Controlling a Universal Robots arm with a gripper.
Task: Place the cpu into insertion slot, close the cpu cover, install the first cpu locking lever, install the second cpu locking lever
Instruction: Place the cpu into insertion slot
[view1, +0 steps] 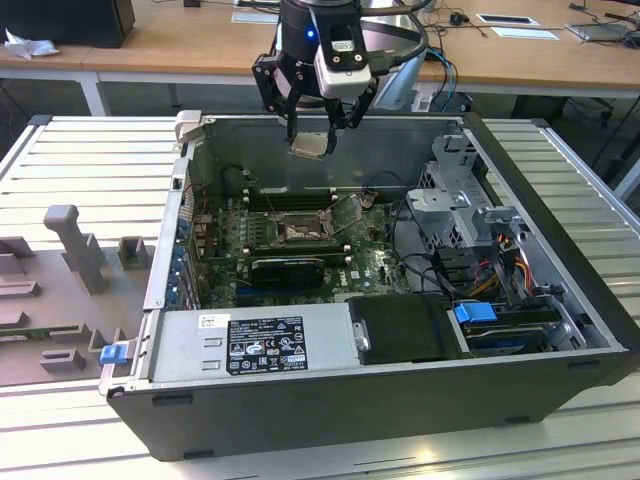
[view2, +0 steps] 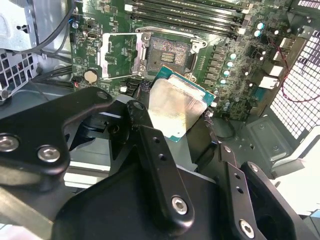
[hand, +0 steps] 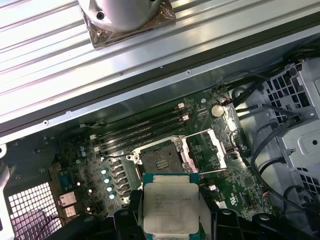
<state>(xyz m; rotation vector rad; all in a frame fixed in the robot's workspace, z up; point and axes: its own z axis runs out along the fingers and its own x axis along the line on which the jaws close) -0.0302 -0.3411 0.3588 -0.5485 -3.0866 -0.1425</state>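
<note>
My gripper (view1: 312, 138) hangs over the inside of the open computer case (view1: 160, 270), shut on the cpu (view1: 310, 146), a pale silver square chip on a green base. In both wrist views the cpu (view2: 177, 107) (hand: 170, 207) sits between the black fingers (view2: 142, 125), well above the motherboard. The insertion slot (view1: 300, 231) (view2: 170, 50) (hand: 160, 161) lies open and bare below. The cpu cover (view1: 346, 213) (view2: 117, 55) (hand: 207, 147), a silver frame, is swung up beside the slot. Thin wire levers (hand: 202, 131) stand released along the cover's edges.
Memory slots (hand: 140, 132) run behind the slot, and a black card (view1: 285, 266) lies in front of it. A drive cage (view1: 450, 200) with cables fills the exterior view's right of the case. The power supply (view1: 250, 345) is at the front. Grey fixtures (view1: 75, 250) stand on the slatted table.
</note>
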